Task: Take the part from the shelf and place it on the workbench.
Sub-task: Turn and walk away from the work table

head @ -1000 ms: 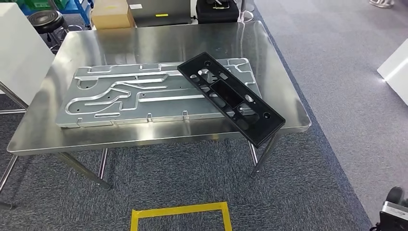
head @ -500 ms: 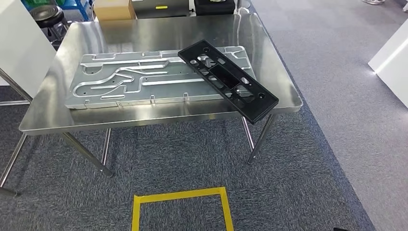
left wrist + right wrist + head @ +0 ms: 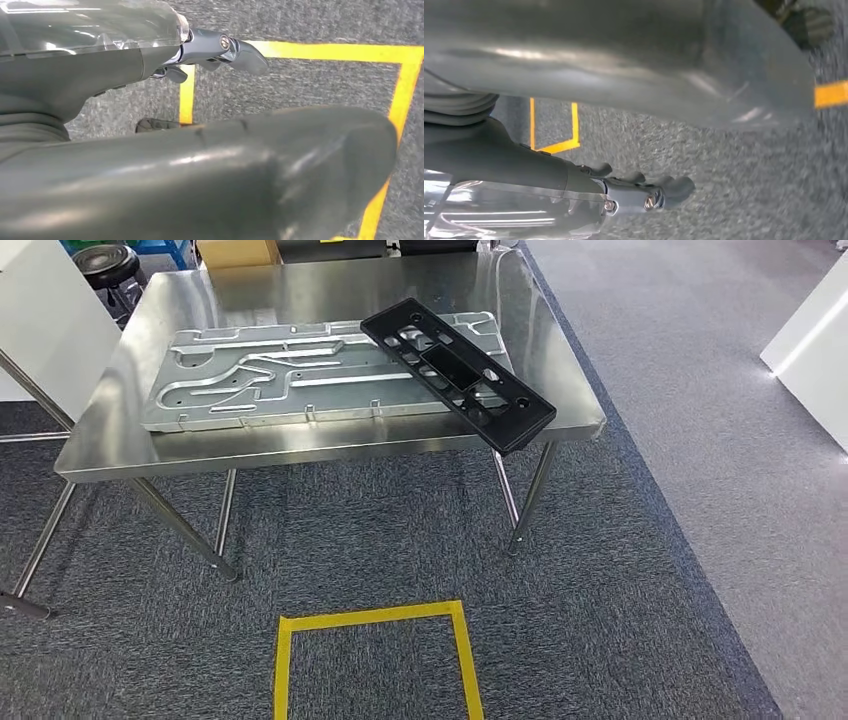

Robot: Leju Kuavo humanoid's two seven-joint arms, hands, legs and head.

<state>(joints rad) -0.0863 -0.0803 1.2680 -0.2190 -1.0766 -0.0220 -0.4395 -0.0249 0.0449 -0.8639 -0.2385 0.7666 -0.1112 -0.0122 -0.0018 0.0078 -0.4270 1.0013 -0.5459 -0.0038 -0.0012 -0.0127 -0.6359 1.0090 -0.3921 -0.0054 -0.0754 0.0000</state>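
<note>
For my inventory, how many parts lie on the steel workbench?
2: a large silver plate flat on the workbench, and a black frame lying diagonally across its right end.

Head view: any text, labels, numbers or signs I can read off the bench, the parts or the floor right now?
None can be read.
The black part, the silver plate under it and the workbench bear no print that shows.
The cardboard box behind the bench shows no label.
The yellow tape square on the carpet is a plain floor mark without letters.
</note>
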